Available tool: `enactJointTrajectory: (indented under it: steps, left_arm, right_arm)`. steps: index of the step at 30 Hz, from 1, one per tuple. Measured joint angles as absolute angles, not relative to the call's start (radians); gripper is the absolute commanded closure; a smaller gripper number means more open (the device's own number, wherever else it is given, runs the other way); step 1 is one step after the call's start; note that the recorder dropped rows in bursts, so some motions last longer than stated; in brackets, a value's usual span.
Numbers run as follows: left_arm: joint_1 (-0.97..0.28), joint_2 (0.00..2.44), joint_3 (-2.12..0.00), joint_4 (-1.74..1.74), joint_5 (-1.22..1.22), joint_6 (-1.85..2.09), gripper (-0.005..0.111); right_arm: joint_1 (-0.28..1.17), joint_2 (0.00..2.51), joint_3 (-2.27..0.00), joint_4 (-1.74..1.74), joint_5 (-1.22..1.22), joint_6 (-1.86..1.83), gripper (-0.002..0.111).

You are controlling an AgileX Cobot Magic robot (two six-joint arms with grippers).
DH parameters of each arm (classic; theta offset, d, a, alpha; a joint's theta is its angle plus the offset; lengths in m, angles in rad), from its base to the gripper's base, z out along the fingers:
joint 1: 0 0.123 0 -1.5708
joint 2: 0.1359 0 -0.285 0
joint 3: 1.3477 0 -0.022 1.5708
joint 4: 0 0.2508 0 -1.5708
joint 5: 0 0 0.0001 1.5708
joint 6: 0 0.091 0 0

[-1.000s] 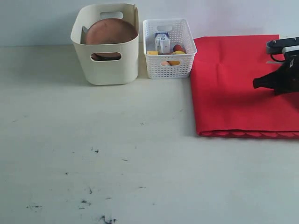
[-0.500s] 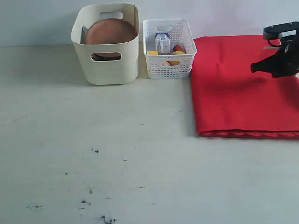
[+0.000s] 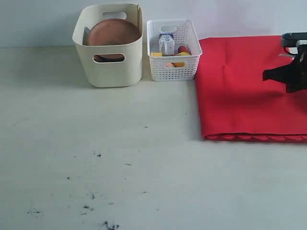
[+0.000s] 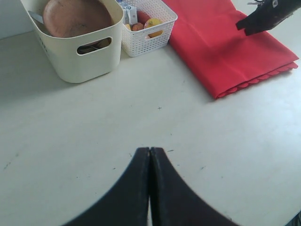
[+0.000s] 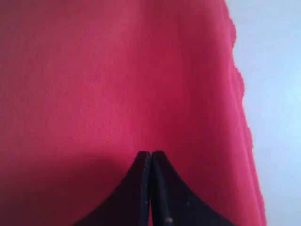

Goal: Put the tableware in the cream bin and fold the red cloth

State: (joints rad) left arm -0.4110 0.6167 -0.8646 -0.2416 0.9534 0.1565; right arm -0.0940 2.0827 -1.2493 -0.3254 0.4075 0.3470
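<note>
Scalloped bright red cloth (image 3: 244, 91) lies flat and doubled over on the right of the pale table (image 3: 120, 158), just beside the white lattice-sided basket (image 3: 173, 67). Left of that basket, the tall cream plastic bin (image 3: 110, 72) holds the round brown plate (image 3: 113, 32), leaning inside. Right arm (image 3: 265, 75) hangs over the cloth, jaws pressed together and empty. Left arm (image 4: 149, 150) hovers above the table, jaws likewise closed.

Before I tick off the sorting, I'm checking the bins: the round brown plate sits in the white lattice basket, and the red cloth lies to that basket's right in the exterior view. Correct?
No. The round brown plate sits in the cream bin, not the white lattice basket; the exterior view shows it. The red cloth does lie to the basket's right.
</note>
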Motion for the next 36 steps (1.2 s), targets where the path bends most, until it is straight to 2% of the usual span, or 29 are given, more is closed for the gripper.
enactJointTrajectory:
  steps: [6, 13, 18, 36]
  left_arm:
    - [-0.411, 0.617, -0.865, -0.242, 0.953, 0.156, 0.107]
    - [-0.411, 0.617, -0.865, -0.242, 0.953, 0.156, 0.107]
    - [-0.411, 0.617, -0.865, -0.242, 0.953, 0.156, 0.107]
    - [-0.411, 0.617, -0.865, -0.242, 0.956, 0.156, 0.107]
  right_arm:
    - [-0.095, 2.147, -1.283, -0.325, 0.311, 0.349, 0.108]
    - [-0.095, 2.235, -1.433, -0.325, 0.353, 0.326, 0.108]
    - [-0.095, 2.225, -1.456, -0.323, 0.393, 0.322, 0.108]
    - [-0.095, 1.747, -1.434, -0.241, 0.454, 0.348, 0.108]
